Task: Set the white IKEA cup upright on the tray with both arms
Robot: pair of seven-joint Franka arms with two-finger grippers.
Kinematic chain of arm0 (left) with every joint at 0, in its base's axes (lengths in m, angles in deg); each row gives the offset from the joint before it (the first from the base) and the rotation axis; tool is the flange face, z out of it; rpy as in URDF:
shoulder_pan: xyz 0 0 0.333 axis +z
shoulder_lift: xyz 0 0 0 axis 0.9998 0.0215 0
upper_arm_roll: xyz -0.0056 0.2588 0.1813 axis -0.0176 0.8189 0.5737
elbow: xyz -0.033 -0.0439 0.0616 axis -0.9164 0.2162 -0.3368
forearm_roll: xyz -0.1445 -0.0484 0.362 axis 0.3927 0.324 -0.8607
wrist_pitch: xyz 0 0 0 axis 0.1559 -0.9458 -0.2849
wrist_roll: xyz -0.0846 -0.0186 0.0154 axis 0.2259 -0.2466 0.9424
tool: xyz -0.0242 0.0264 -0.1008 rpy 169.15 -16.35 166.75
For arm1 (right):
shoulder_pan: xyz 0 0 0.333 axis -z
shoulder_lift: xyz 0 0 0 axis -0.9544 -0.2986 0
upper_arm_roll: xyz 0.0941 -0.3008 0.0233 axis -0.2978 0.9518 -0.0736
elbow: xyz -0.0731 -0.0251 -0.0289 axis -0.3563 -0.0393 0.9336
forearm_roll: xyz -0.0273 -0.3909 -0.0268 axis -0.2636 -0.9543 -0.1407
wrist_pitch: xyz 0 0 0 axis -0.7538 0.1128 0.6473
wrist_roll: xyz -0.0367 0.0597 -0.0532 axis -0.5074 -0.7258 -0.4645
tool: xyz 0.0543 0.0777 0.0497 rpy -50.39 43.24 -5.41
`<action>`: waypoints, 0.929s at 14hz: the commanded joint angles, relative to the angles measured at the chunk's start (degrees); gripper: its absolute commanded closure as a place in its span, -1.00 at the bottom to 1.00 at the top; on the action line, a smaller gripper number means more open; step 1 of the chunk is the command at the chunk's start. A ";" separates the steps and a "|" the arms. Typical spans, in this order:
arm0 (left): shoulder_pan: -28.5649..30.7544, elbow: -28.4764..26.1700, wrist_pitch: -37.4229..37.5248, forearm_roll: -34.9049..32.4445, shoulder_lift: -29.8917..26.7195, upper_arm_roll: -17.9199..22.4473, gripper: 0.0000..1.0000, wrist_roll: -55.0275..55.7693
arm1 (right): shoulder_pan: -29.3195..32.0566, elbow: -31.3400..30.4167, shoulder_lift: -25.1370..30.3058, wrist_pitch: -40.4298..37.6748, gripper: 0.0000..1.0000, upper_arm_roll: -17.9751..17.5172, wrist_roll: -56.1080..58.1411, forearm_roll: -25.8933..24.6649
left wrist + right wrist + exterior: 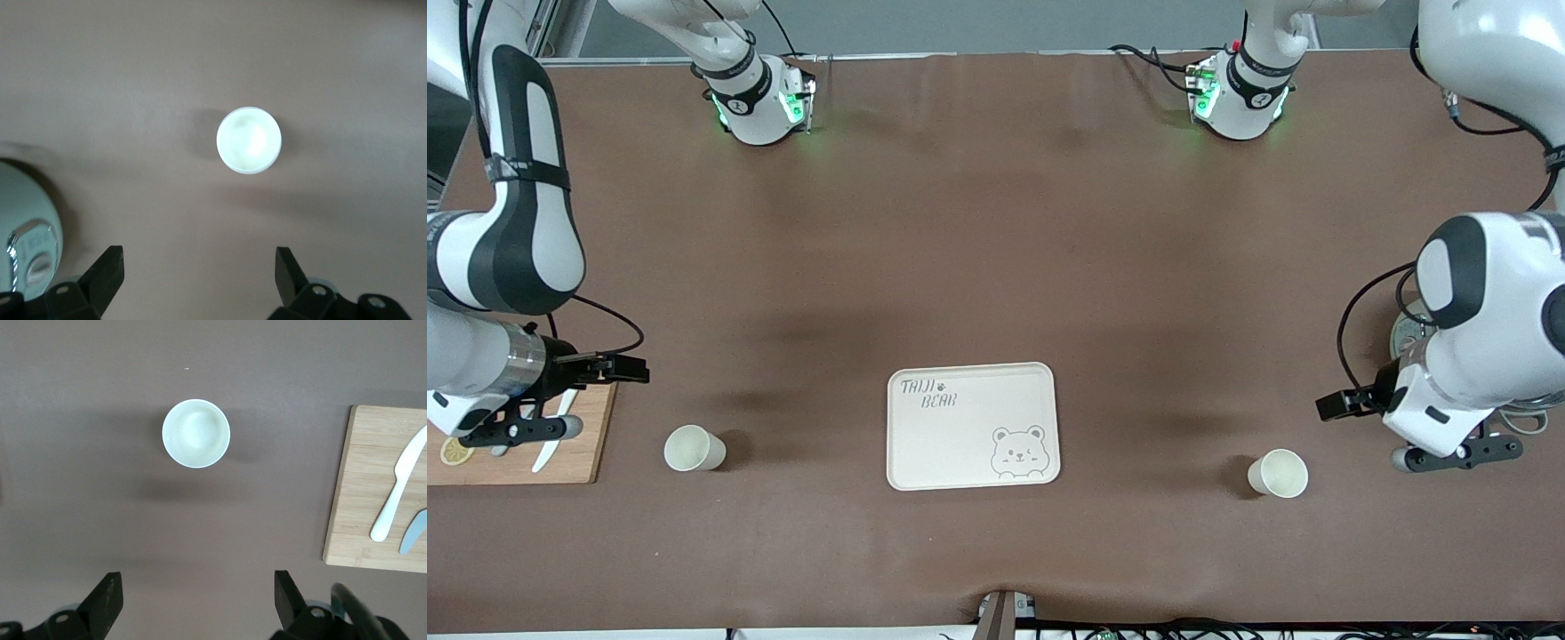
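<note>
Two white cups stand upright on the brown table, mouths up. One cup (694, 448) is toward the right arm's end and also shows in the right wrist view (196, 433). The other cup (1278, 473) is toward the left arm's end and also shows in the left wrist view (248, 140). The cream tray (925, 444) with lettering and a bear face lies between them, with nothing on it. My right gripper (627, 367) (198, 590) is open and empty over the table by the cutting board's edge. My left gripper (1334, 406) (199, 267) is open and empty over bare table.
A wooden cutting board (574, 458) (373, 487) with a white knife (400, 483) and a lemon slice (455, 452) lies at the right arm's end. A pale round object (23, 220) sits under the left arm (1409, 333).
</note>
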 commanded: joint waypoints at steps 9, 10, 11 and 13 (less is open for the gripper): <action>2.24 0.39 -14.03 -0.06 10.39 -0.38 -1.00 -0.29 | 0.60 0.56 -8.55 11.28 -1.00 -0.08 -0.23 0.23; 2.15 0.39 -15.08 0.20 11.18 -0.55 -1.00 -0.20 | 0.77 0.56 -9.43 13.29 -1.00 -0.08 -0.23 0.23; 2.15 0.39 -15.88 0.99 11.97 -0.38 -1.00 -0.20 | 1.04 0.56 -10.48 15.31 -1.00 -0.08 -0.14 0.23; 1.98 0.39 -17.55 1.52 13.37 -0.55 -1.00 -0.20 | 1.04 0.56 -11.54 16.99 -1.00 -0.08 -0.23 0.23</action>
